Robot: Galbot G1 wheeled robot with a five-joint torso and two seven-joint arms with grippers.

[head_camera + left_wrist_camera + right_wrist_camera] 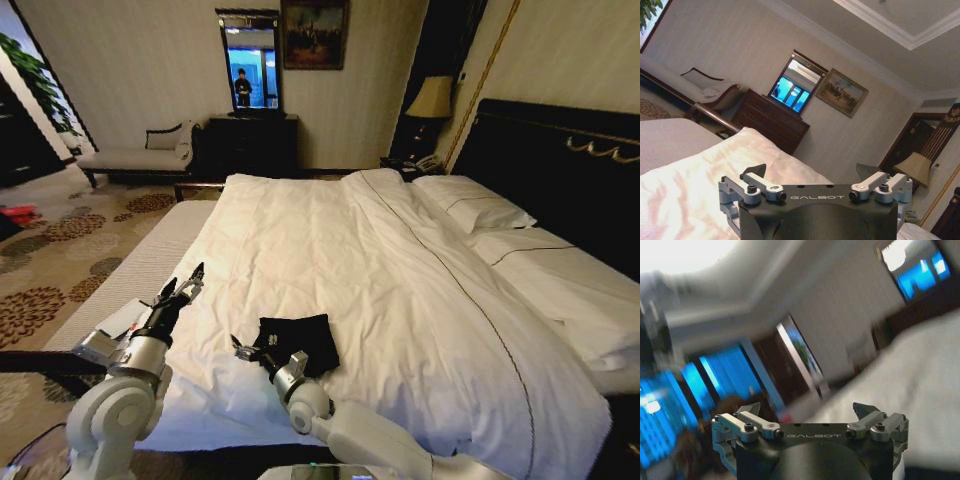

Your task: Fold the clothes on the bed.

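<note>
- The right tool, fingers spread wide with nothing between them, hovers just beside the near-left corner of the small black cotton T-shirt.
- The T-shirt lies folded on the near part of the large white-duveted bed.
- The left tool, also spread open and empty, hangs over the bed's left edge.

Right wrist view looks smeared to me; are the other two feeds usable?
Right wrist view: motion-blurred, ceiling glare. Left wrist view: sharp, with pinkish light patches on the duvet. Head view: clear but dim; the folded black T-shirt shows little detail.
</note>
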